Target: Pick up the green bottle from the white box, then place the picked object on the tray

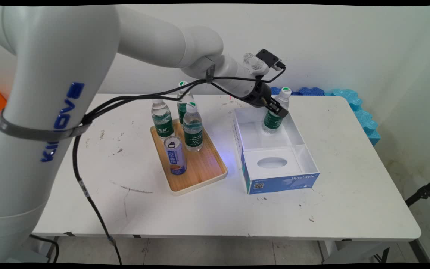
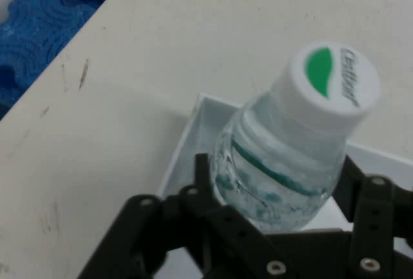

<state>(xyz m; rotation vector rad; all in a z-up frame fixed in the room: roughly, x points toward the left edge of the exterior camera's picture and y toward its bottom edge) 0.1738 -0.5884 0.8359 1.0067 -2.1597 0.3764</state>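
Black pincer [image 1: 274, 108] grips a green-labelled water bottle [image 1: 273, 120] inside the white box [image 1: 304, 149]; three bottles and a can remain on the wooden tray [image 1: 203, 168].

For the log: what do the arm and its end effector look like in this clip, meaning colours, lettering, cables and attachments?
The arm is glossy white with rounded links and blue KINOVA lettering on its big link. A grey strap binds black cables that run along the arm and hang below the table edge. A small black camera module sits at the wrist. The end effector is black, with bolted linkage bars.
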